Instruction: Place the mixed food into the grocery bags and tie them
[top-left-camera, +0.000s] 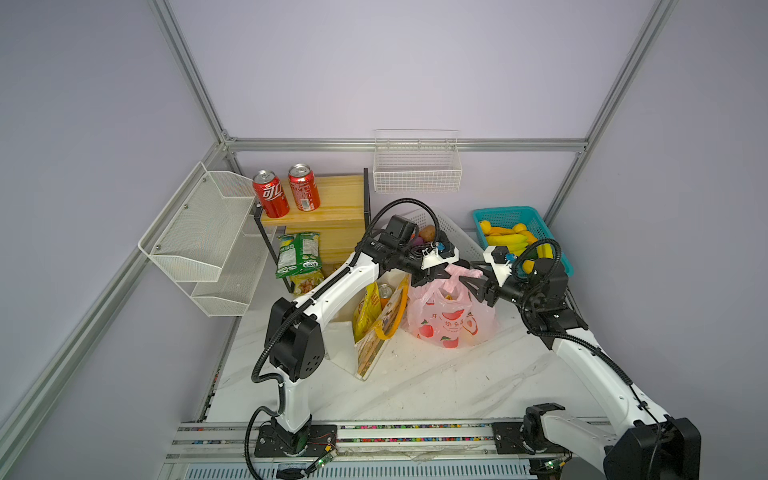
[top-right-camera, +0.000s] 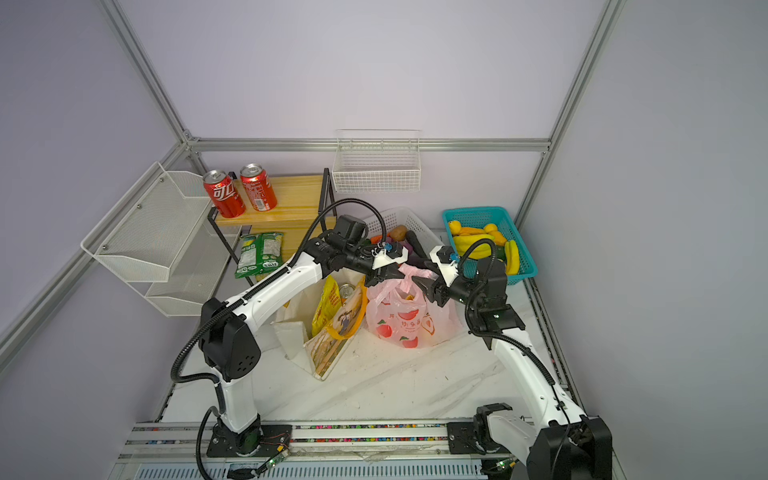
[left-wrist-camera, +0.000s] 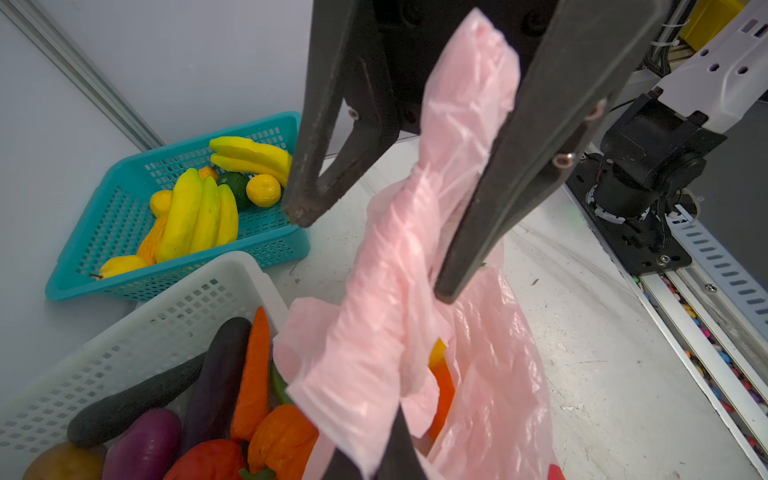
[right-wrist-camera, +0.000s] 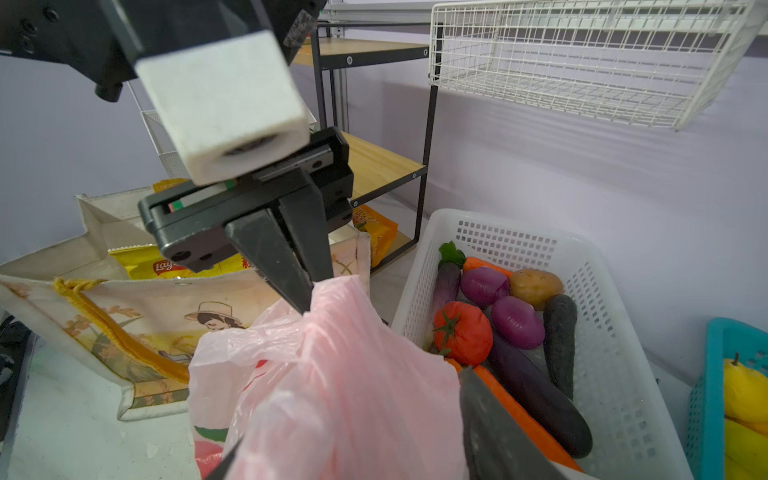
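The thin pink plastic bag (top-left-camera: 451, 322) with peach prints stands on the table, its twisted handles (left-wrist-camera: 399, 257) pulled up. My left gripper (top-left-camera: 444, 271) is shut on a handle; the right wrist view shows its tips (right-wrist-camera: 307, 291) pinching the plastic. The right gripper (top-left-camera: 465, 272) is open, and the bunched handle runs between its spread fingers (left-wrist-camera: 498, 199). Something orange (left-wrist-camera: 442, 386) shows inside the bag mouth. The cream canvas tote (top-left-camera: 380, 336) stands just left of the bag. It holds the yellow crisp packet (top-left-camera: 365, 309) and the orange soda can (top-left-camera: 385, 291).
A white basket (right-wrist-camera: 615, 374) of vegetables and a teal basket (top-left-camera: 523, 218) of yellow fruit sit behind the bags. Two red cola cans (top-left-camera: 286, 193) stand on the wooden shelf, with a green crisp packet (top-left-camera: 297, 253) below. Wire racks hang on the walls.
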